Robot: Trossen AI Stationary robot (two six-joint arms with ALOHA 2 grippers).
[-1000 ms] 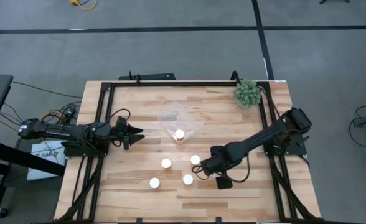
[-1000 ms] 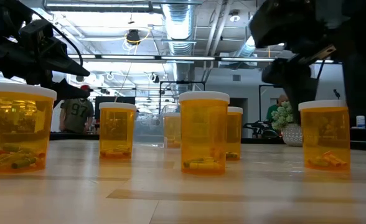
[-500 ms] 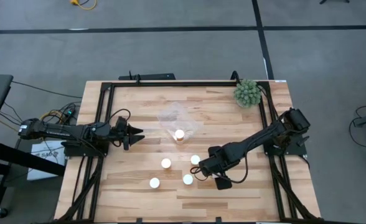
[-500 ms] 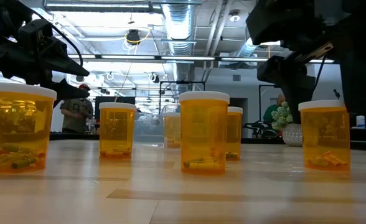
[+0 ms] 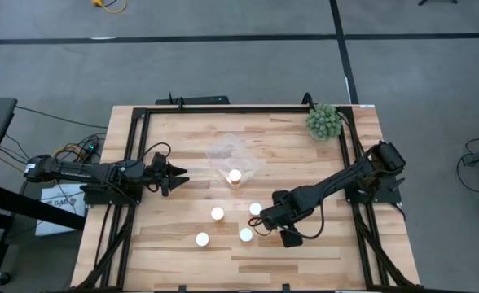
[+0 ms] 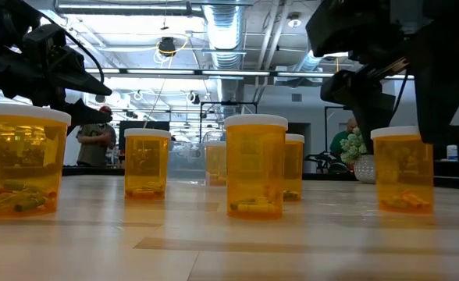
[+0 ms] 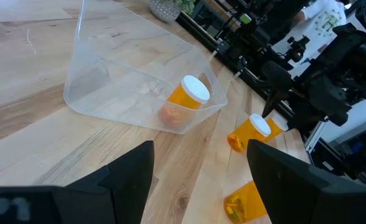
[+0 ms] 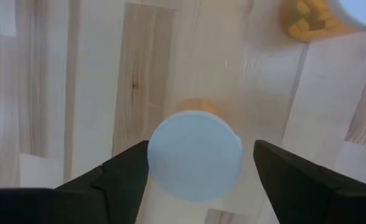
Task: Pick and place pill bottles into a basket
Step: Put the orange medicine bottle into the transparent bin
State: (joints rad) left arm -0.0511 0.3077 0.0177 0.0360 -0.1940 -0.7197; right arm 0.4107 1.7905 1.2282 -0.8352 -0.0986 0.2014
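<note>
- High view: the basket point(image 5: 233, 161) sat near the middle of the table point(image 5: 182, 256), with one pill bottle point(image 5: 235, 175) already inside it. Five more bottles stood on the near side of the basket: one, one point(image 5: 217, 213), one point(image 5: 202, 239), one point(image 5: 246, 234), and the target bottle point(image 5: 256, 209) right at the right gripper point(image 5: 264, 220). The left gripper point(image 5: 177, 173) waited well to the left of the basket. The green plant ball point(image 5: 323, 121) sat off at the far right corner.
- Low view: orange bottles stood upright along the wood, the leftmost one point(image 6: 255, 165) closest, a few loose pills showing in the bottom. The right arm hung over the rightmost bottle point(image 6: 403, 168). People showed in the room behind.
- Left wrist view: the left gripper point(image 7: 198, 177) was spread wide with nothing in it, pointed at the basket point(image 7: 108, 74), where the bottle point(image 7: 186, 98) stood upright.
- Right wrist view: the right gripper point(image 8: 195, 171) was wide open, fingers either side of the target's cap point(image 8: 194, 163), not yet touching. Another bottle point(image 8: 320, 15) stood near it.
- Handling, as a judgement: the bottles looked light, rigid and smooth, easy to tip or let slip. A squeeze across the cap or just under it seemed the safest hold.
</note>
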